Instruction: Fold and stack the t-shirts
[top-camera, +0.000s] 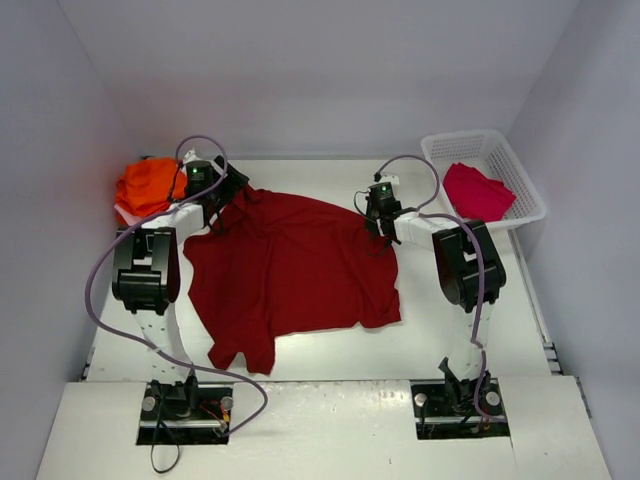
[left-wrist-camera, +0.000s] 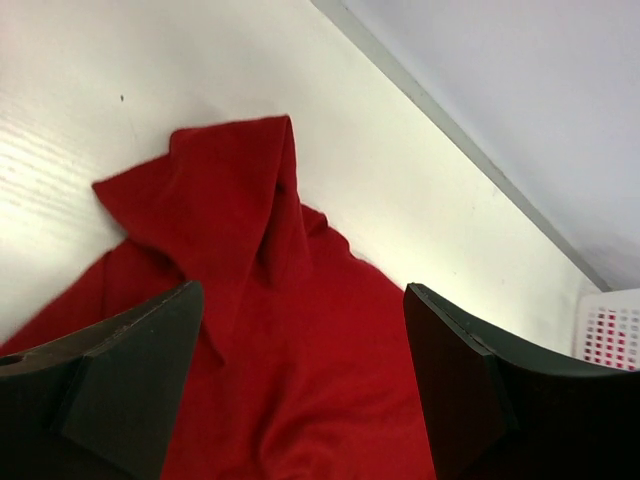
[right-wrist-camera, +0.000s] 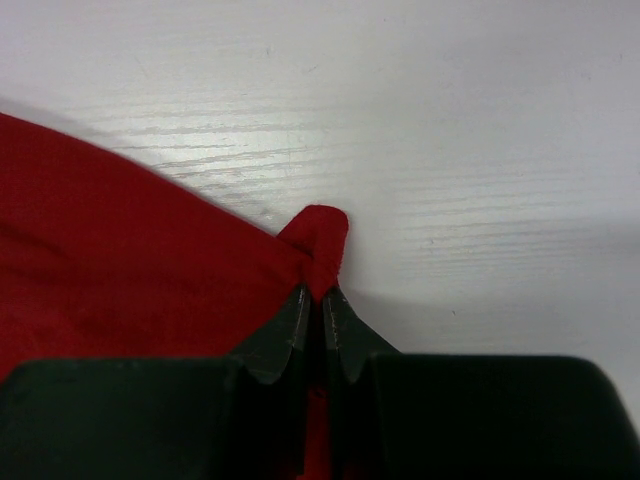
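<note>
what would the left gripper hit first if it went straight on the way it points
Probably the dark red t-shirt: the left gripper, jaws open, points straight at its raised fold.

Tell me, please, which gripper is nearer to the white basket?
The right. The right gripper, shut on the edge of the dark red shirt, sits just left of the basket. The left gripper hovers open at the shirt's opposite corner, by the orange shirts.

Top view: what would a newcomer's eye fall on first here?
The large dark red shirt spread across the middle of the table. Next, the right hand pinching its far right edge, and the white basket at the far right corner holding a crimson shirt.
</note>
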